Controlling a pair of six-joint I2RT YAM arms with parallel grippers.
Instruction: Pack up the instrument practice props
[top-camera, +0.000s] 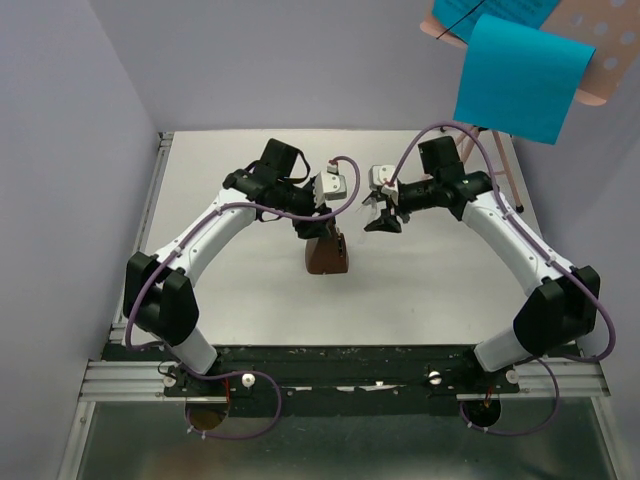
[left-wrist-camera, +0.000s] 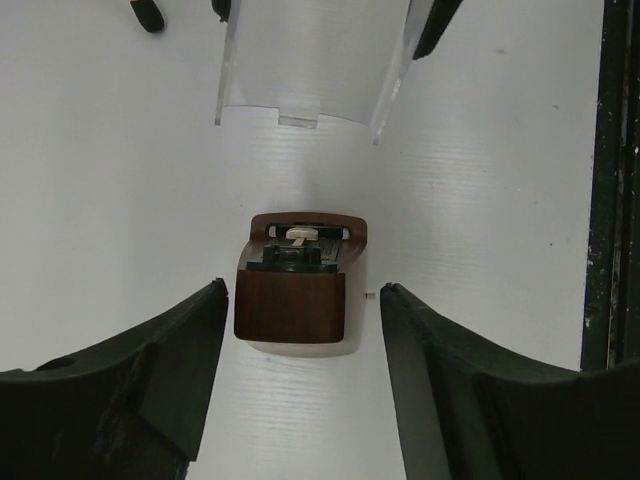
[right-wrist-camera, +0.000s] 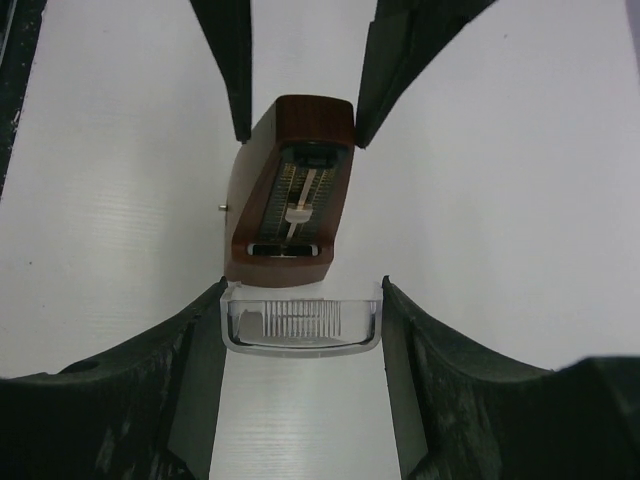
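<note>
The small dark-brown wooden metronome (top-camera: 327, 252) stands upright near the middle of the white table (top-camera: 240, 310), its front face uncovered so the pale pendulum rod and its scale show. A clear plastic cover (right-wrist-camera: 300, 325) is pinched between the fingers of the right gripper (right-wrist-camera: 300, 300), just in front of that open face. In the far right corner the pink perforated music stand (top-camera: 608, 60) rises on thin legs, with a bright blue sheet (top-camera: 520, 80) hanging over its front.

Two white arms (top-camera: 212, 235) with black joints (top-camera: 165, 305), looping purple cables (top-camera: 437, 127), silver-grey wrist blocks (top-camera: 333, 187)
</note>
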